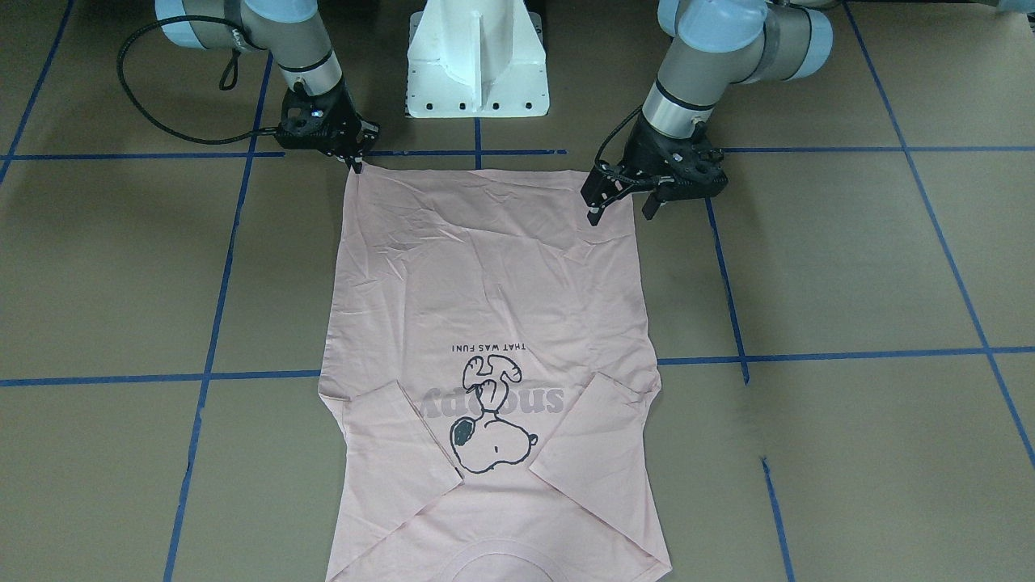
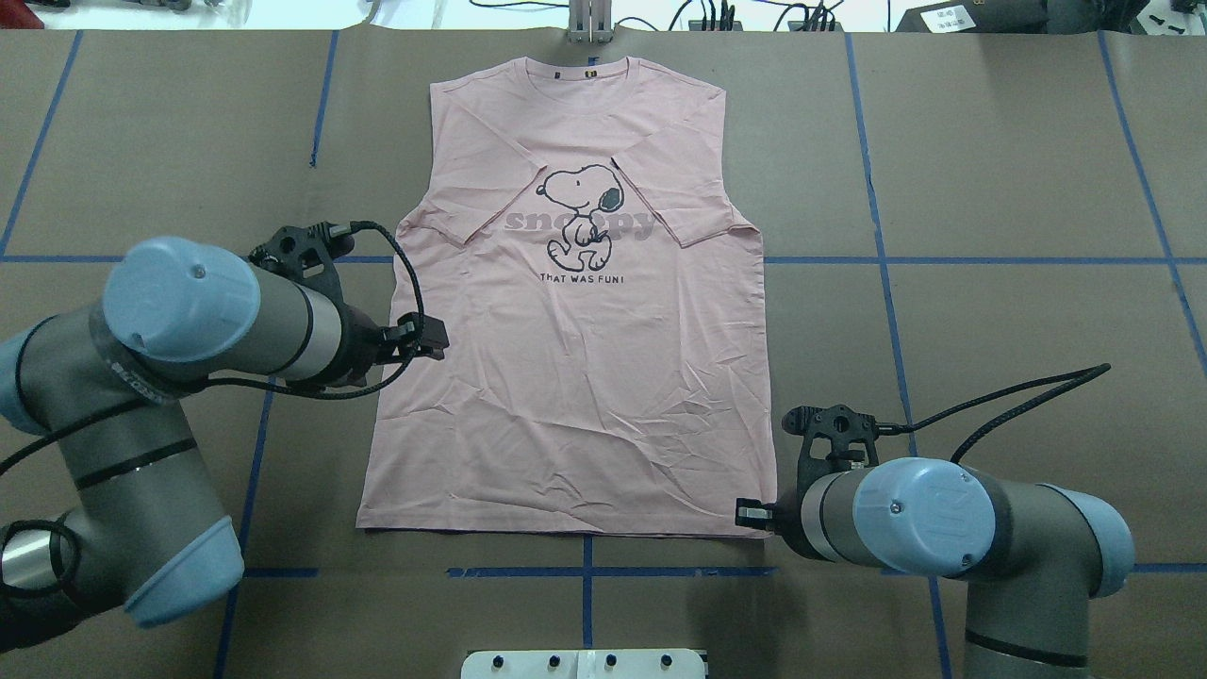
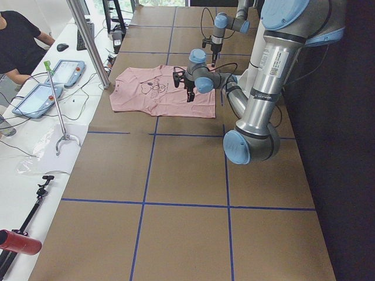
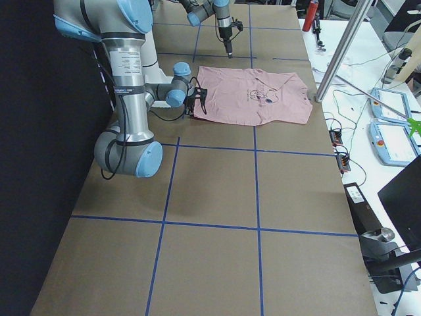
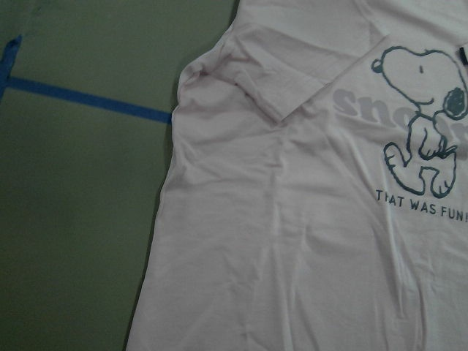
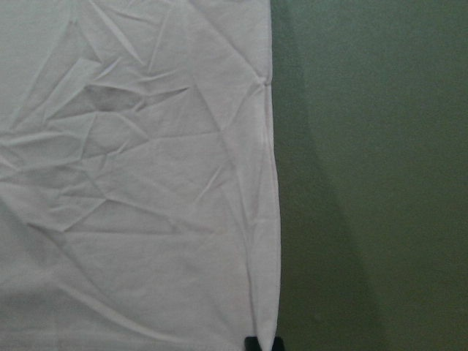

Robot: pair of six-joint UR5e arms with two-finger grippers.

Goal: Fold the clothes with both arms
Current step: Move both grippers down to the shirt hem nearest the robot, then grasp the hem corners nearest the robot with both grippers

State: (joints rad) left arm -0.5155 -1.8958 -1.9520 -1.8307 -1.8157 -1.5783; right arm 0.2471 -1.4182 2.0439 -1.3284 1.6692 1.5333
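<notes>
Overhead camera, working left to right: my left claw [image 1: 622,212] is hanging released above the shirt's left side, gripping nothing. The pink shirt [image 2: 575,396] is lying flat and print-up on the brown table [image 2: 990,189], sleeves folded in, collar away from the robot. My right claw [image 1: 354,162] is looking clenched on the near right hem corner. I'm judging the hem-to-collar fold is starting. Next, the left claw needs lowering onto its own hem corner and clenching, so both can lift together.

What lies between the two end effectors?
The wrinkled hem end of the pink T-shirt lies between the right end effector and the left end effector; the front-facing view shows it.
</notes>
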